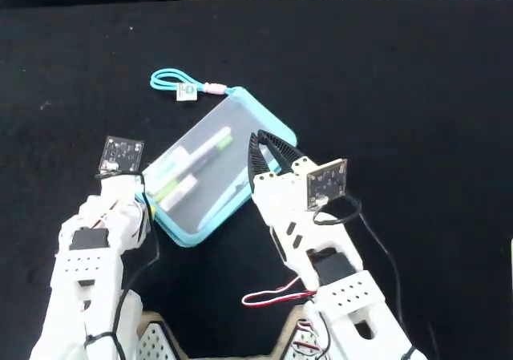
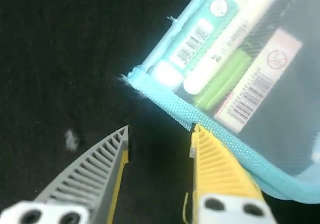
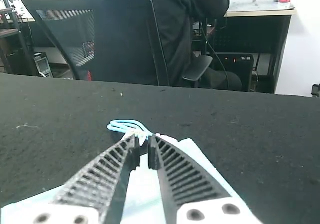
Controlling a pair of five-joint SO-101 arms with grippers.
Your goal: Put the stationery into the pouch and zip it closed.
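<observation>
clear teal-trimmed pouch [image 1: 271, 118], table centre: pens [image 1: 196, 163] already inside; whether zipped cannot be told, zipping likely remains. left gripper [image 2: 160, 132] at its near-left corner, fingers apart. right gripper [image 3: 142, 143] over its right edge, fingers almost together.

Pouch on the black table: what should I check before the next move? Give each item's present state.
1. Stationery inside the translucent blue-trimmed pouch: ok, a white marker and a green marker lie inside.
2. Zip closed: cannot tell.
3. Left gripper open: ok.
4. Left gripper holding the pouch: not ok, its yellow finger is only beside the corner edge.
5. Right gripper above the pouch: ok.
6. Blue cord loop free of both grippers: ok.
</observation>
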